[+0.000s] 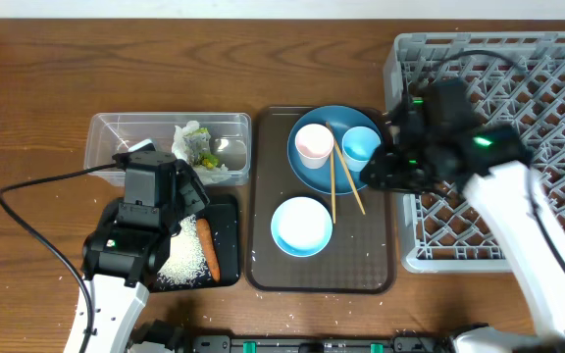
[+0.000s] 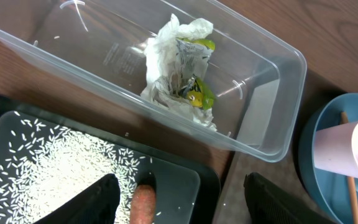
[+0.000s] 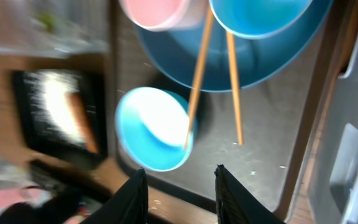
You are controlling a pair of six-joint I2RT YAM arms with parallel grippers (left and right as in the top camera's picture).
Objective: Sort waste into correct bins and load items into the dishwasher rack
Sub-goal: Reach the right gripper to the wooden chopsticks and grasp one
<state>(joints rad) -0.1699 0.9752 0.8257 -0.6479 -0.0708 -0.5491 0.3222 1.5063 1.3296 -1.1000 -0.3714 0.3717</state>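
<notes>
The clear tub (image 1: 116,147) holds the crumpled tissue with green scraps (image 1: 199,147), also in the left wrist view (image 2: 179,68). The black tray (image 1: 226,221) holds rice (image 1: 184,257) and the carrot (image 1: 208,248). My left gripper (image 2: 185,202) is open and empty above the tray, the carrot (image 2: 143,205) well below its fingers. The blue plate (image 1: 336,172) carries the pink cup (image 1: 313,144), light-blue cup (image 1: 361,145) and chopsticks (image 1: 341,181). The pale blue bowl (image 1: 301,226) sits below. My right gripper (image 3: 180,193) is open and empty over the plate's right edge, beside the rack (image 1: 518,98).
The plate and the bowl stand on a large brown serving tray (image 1: 361,270) between the bins and the rack. A black cable (image 1: 37,230) loops over the wooden table at the left. The right wrist view is blurred.
</notes>
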